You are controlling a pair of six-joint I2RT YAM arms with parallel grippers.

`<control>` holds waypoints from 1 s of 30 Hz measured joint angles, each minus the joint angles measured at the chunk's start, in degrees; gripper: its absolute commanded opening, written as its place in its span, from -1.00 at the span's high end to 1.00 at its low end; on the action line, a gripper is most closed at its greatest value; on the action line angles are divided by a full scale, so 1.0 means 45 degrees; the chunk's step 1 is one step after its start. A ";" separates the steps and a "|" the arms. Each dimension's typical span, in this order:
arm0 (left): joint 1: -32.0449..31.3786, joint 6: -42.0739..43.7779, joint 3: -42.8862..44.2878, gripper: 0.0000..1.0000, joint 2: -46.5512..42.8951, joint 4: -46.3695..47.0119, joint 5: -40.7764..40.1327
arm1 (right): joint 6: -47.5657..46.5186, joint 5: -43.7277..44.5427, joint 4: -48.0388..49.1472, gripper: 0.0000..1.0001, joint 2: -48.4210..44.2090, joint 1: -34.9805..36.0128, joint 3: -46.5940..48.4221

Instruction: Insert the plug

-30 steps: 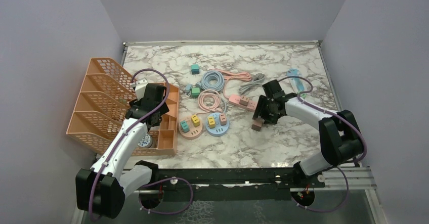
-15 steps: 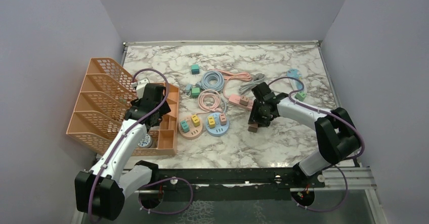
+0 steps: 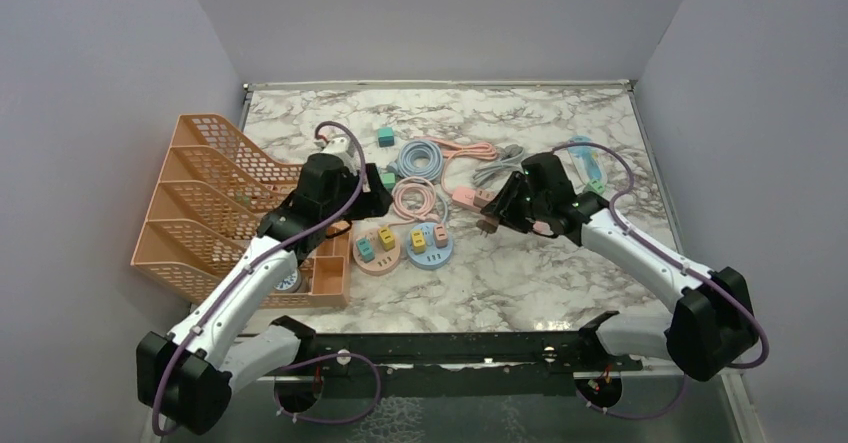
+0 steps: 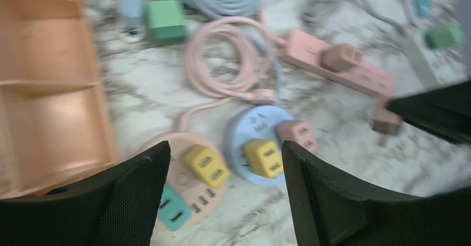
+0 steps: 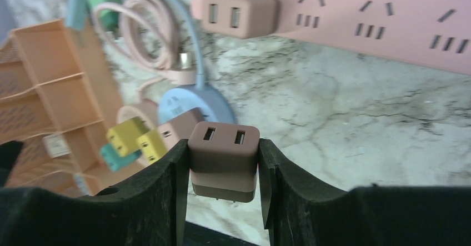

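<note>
Top external view: the right hand [image 3: 497,215] is clamped on the brown plug [image 3: 487,225] and holds it clear of the bench [image 3: 540,273], just beside the near end of the pink power strip [image 3: 468,198]. The left hand [image 3: 368,196] sits between the orange file rack [image 3: 205,198] and the pink cable coil [image 3: 415,200]; this view does not show how its fingers stand. Two round socket hubs lie near the middle of the bench: the pink hub [image 3: 378,251] and the blue hub [image 3: 430,241], side by side.

Left wrist view: the left hand [image 4: 224,162] has its fingers [image 4: 130,201] apart, with nothing between them. Beyond them lie the pink hub [image 4: 191,199] and the blue hub [image 4: 252,126], each carrying a yellow adapter [image 4: 205,165]. The power strip [image 4: 366,79] lies further off, with a brown adapter [image 4: 341,57] seated in it. At the right edge, the right hand [image 4: 433,110] holds the plug [image 4: 386,124] just beside the end of the strip. The picture is blurred.

Right wrist view: the right hand [image 5: 224,168] grips the plug [image 5: 224,157] by its two sides, its two slots facing the camera. The power strip [image 5: 389,24] runs across the top, apart from the plug, with the brown adapter [image 5: 239,14] at its left end and free sockets to the right.
</note>
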 measured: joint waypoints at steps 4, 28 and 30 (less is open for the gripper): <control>-0.1413 0.0204 -0.0457 -0.69 -0.0044 0.2526 0.2361 | 0.0826 -0.0894 0.1132 0.32 -0.0889 0.0000 -0.0432; -0.4294 -0.1715 -0.0379 0.22 0.4634 0.9593 0.5270 | 0.3254 -0.2900 0.3755 0.30 -0.1899 0.0000 -0.0976; -0.4308 -0.1967 -0.0379 0.41 0.4726 0.9734 0.5076 | 0.3201 -0.2914 0.3813 0.28 -0.1899 0.0000 -0.1005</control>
